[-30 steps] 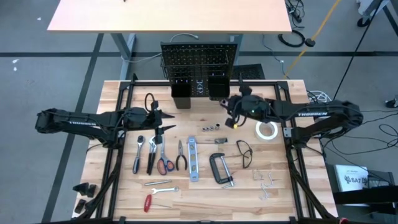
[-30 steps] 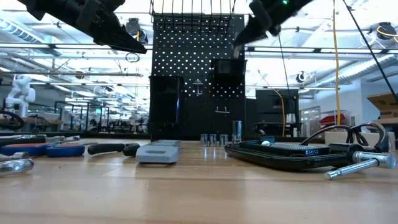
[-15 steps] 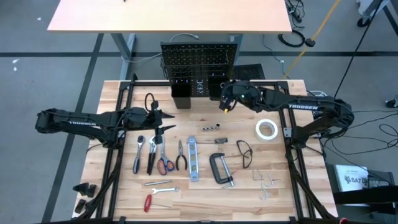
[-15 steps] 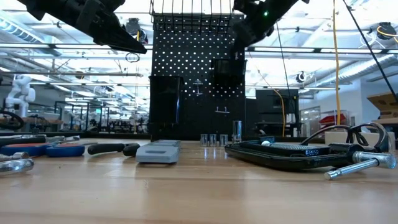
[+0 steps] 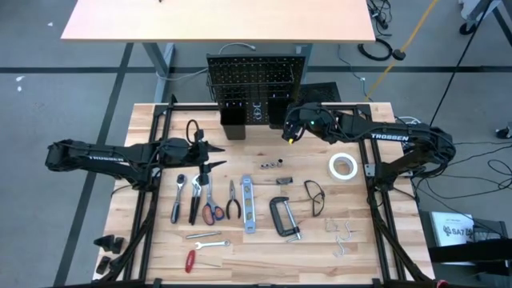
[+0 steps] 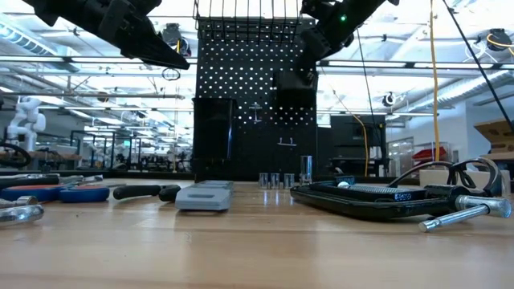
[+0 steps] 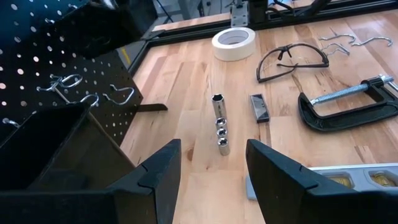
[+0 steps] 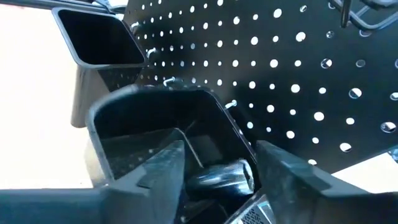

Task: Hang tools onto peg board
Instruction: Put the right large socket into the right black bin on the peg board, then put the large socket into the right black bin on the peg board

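Note:
The black peg board [image 5: 256,76] stands upright at the table's far edge, with two black bins on its lower part. My right gripper [image 5: 290,132] hangs open over the right bin [image 8: 149,124]. A shiny socket [image 8: 219,177] shows between its fingers at the bin's mouth. My left gripper [image 5: 213,157] hovers open and empty left of centre. On the table lie the scissors [image 5: 211,210], pliers [image 5: 233,202], level [image 5: 248,204], C-clamp [image 5: 284,218], glasses [image 5: 314,196], tape roll [image 5: 343,166], a row of sockets [image 7: 219,124] and screwdriver [image 5: 190,261]. My right gripper has the socket [image 8: 205,180] between its two spread fingers, which slant down toward the peg board above the right bin. Whether either finger touches the socket, I cannot tell.
A ratchet wrench [image 5: 178,197] and a flat wrench [image 5: 206,239] lie at the near left. Loose metal hooks [image 5: 344,234] lie at the near right. Hooks [image 7: 93,93] hang on the peg board between the bins. The left bin [image 5: 232,120] stands beside the right one.
My right gripper has gone toward the table's far edge and a little left, from above the table to over the right bin on the peg board. Once there it has opened around the socket. My left arm has kept still.

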`<state>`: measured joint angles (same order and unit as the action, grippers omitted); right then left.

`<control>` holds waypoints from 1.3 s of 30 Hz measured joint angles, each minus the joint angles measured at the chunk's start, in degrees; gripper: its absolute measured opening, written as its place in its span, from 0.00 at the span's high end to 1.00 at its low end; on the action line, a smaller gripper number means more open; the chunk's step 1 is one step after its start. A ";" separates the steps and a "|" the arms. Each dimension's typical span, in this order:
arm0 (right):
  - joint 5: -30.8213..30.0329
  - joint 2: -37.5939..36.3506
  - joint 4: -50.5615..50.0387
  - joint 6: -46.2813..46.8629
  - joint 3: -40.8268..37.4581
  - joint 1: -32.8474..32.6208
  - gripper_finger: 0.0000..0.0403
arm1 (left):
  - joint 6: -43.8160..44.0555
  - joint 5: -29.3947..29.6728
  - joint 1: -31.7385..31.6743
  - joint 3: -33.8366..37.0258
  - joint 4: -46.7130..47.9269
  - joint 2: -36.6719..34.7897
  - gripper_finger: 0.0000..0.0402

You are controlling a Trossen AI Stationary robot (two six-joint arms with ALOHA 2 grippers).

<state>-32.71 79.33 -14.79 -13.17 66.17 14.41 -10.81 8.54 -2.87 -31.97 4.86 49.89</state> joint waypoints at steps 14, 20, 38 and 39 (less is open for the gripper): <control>-0.10 -1.58 -1.25 -0.66 0.00 -4.09 0.38 | 0.00 0.00 0.00 0.00 0.05 0.01 0.55; 5.98 -2.25 -8.27 5.76 0.00 -9.36 0.39 | 0.00 0.00 0.00 0.00 0.14 0.02 0.55; 17.94 -2.93 26.56 20.28 -31.83 -15.36 0.39 | 1.50 -1.11 0.00 0.00 -1.60 0.00 0.55; 17.94 -2.81 27.50 20.29 -32.28 -14.90 0.39 | 1.51 -1.11 0.00 0.00 -1.61 0.02 0.55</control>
<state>-14.77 76.51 12.71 7.12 33.89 -0.49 -9.30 7.42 -2.87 -31.97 3.26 49.91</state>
